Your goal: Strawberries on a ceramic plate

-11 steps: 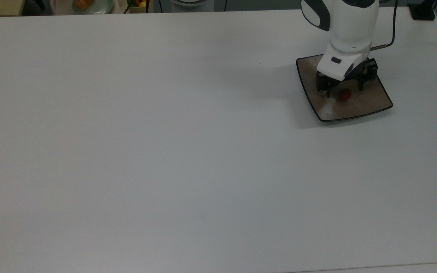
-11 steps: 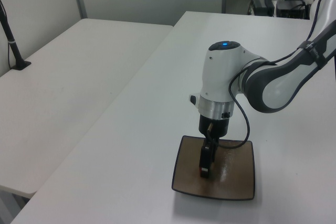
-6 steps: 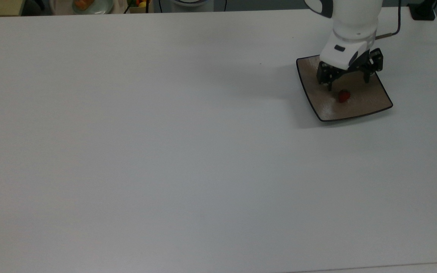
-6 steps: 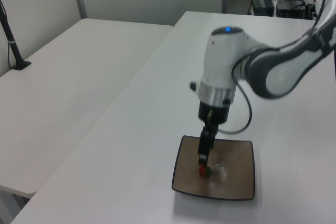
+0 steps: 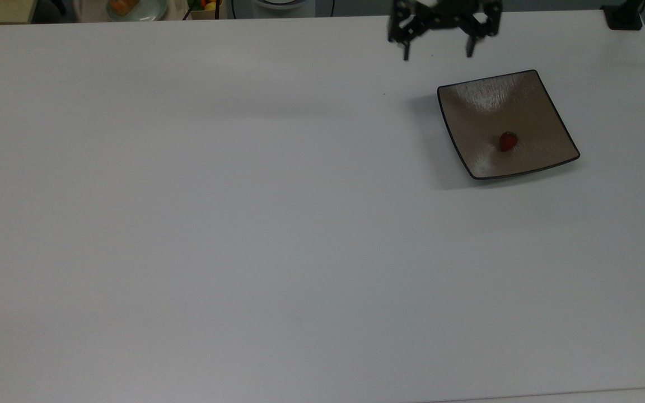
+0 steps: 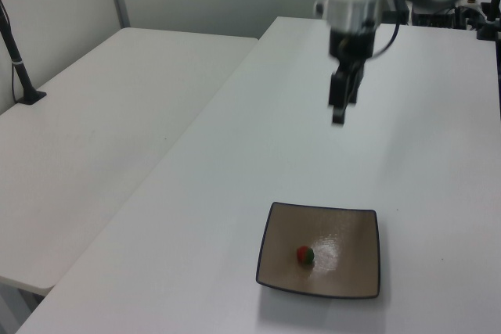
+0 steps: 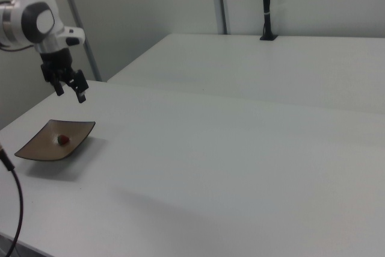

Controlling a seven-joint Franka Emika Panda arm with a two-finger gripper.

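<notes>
Hanging fingers-down, the gripper [image 5: 438, 55] gapes empty above the ceramic plate [image 5: 546, 112] holding the strawberry [image 5: 507, 141]

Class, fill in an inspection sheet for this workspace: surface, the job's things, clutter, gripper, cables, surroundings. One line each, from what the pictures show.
Surface: white table, bare apart from the plate.
Job's things: strawberry lying on the square brown ceramic plate, near its middle.
Clutter: nothing seen on the table.
Gripper: gripper open, empty, raised above the table, clear of the plate.
Cables: dark cable at the right view's left edge.
Surroundings: second white table alongside; pale dish with orange food beyond the far edge.
</notes>
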